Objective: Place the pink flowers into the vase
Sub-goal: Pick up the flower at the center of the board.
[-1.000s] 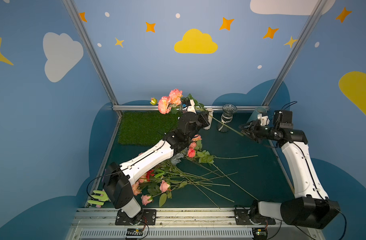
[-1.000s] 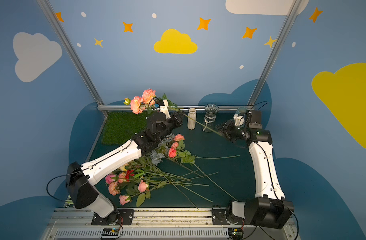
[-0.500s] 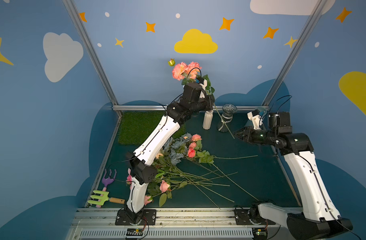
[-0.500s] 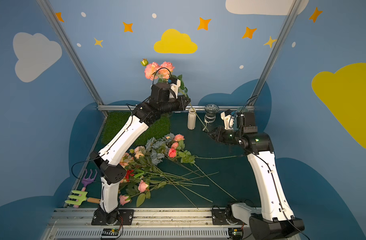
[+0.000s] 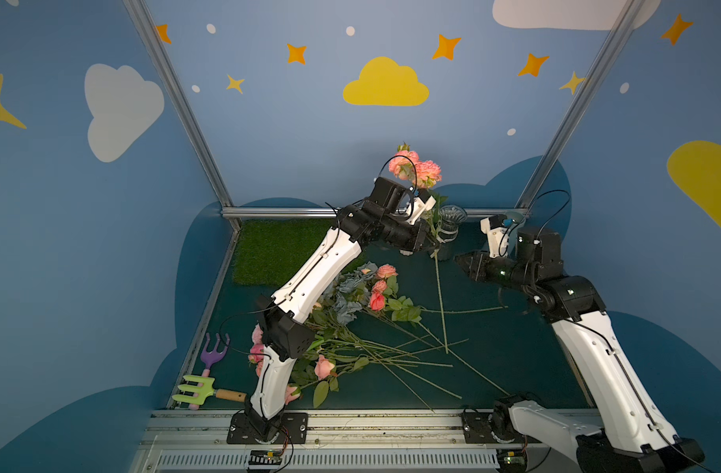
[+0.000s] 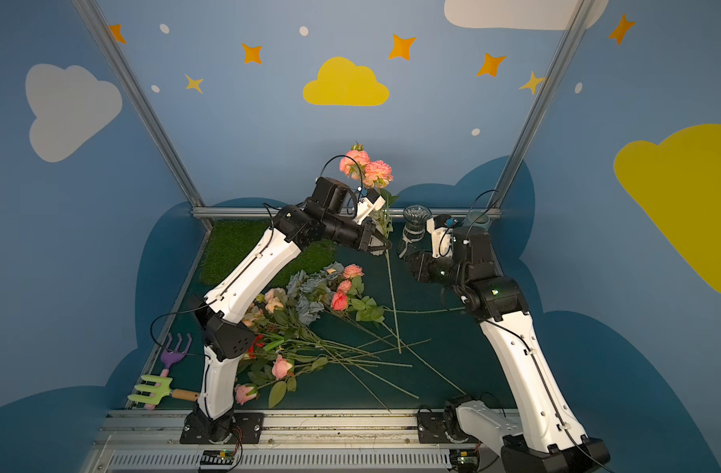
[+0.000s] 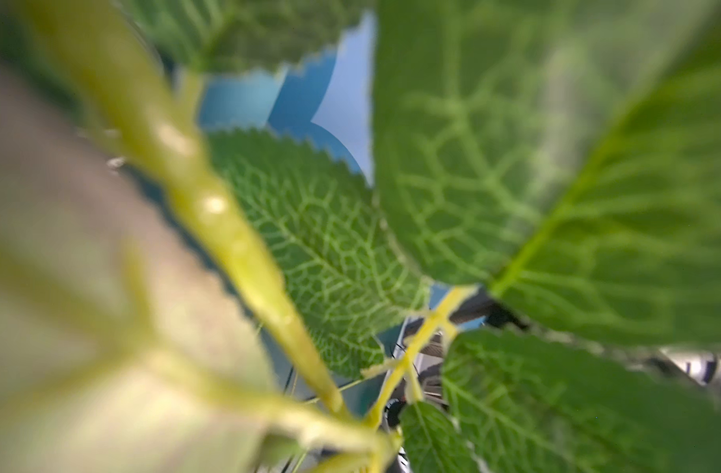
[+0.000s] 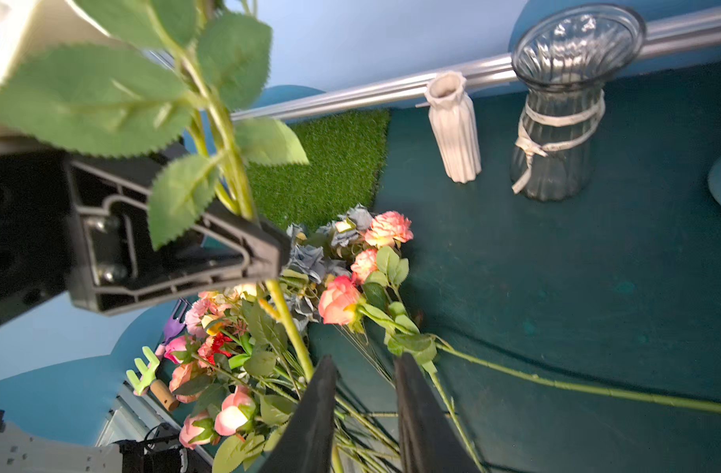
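Note:
My left gripper (image 5: 429,246) is shut on the green stem of a sprig of pink flowers (image 5: 416,170) and holds it upright, blooms up, just in front of the clear glass vase (image 5: 451,223). The long stem (image 6: 393,303) hangs down toward the table. Leaves fill the left wrist view and hide the jaws. My right gripper (image 8: 365,368) is open and empty beside that stem, which passes outside one finger (image 8: 322,405). More pink flowers (image 6: 342,295) lie heaped on the table. The glass vase (image 8: 563,123) stands empty next to a small white vase (image 8: 453,127).
Grey-blue roses (image 5: 350,290) and a red bloom (image 8: 217,346) lie in the heap. A loose stem (image 5: 465,310) lies by the right arm. A grass mat (image 5: 277,250) covers the back left. Toy garden forks (image 5: 199,385) sit front left. A pale teal object (image 5: 514,215) stands back right.
My left arm swung the sprig up from lying low to upright, then moved it right and down toward the glass vase. My right gripper narrowed and shifted slightly toward the stem.

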Tool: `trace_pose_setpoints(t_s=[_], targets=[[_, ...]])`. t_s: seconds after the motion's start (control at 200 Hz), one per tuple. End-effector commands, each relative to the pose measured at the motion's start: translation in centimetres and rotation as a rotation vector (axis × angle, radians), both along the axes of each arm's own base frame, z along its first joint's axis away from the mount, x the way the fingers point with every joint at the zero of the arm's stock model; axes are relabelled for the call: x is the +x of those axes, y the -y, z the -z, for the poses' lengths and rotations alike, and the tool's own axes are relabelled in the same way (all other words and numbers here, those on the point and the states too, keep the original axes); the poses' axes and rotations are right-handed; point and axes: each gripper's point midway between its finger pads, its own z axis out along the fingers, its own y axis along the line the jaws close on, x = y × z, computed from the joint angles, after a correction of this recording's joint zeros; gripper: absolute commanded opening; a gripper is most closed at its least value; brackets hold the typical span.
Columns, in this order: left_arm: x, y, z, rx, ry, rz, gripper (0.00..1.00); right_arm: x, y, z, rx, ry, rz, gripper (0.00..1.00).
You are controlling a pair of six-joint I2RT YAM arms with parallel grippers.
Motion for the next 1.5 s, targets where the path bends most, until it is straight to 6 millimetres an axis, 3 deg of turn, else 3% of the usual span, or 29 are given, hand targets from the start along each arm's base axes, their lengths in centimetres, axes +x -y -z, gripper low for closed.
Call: trace_pose_setpoints(t_s=[0.0, 0.125, 0.461, 0.911, 1.166, 1.231, 1.397, 1.492], targets=[[-2.2, -0.4, -2.4, -0.062, 0.023, 0.085, 0.02, 0.1, -1.9, -1.8, 0.075, 0.065, -0.087, 0.28], [-1.8, -0.4, -2.2, -0.061, 0.023, 0.078, 0.02, -0.5, -3.1, -2.2, 0.114, 0.045, -0.156, 0.28], [-1.5, 0.1, -2.7, -0.1, 0.002, 0.083, 0.02, -1.2, -4.1, -1.4, 0.134, 0.012, -0.215, 0.28], [-2.2, 0.2, -3.9, -0.159, -0.031, 0.128, 0.02, -0.5, -4.5, -0.5, 0.146, 0.002, -0.225, 0.25], [-2.2, 0.2, -3.9, -0.159, -0.035, 0.126, 0.02, -0.4, -4.3, -0.3, 0.145, 0.004, -0.216, 0.0], [-2.2, 0.1, -4.0, -0.156, -0.032, 0.114, 0.12, -0.3, -4.2, -0.1, 0.14, 0.003, -0.205, 0.0], [-2.1, -0.2, -4.3, -0.15, -0.024, 0.083, 0.56, 0.6, -3.1, 0.7, 0.096, 0.002, -0.126, 0.0], [-1.9, -0.8, -4.3, -0.129, -0.008, 0.029, 0.66, 1.5, -1.9, 1.3, 0.05, 0.0, -0.048, 0.0]])
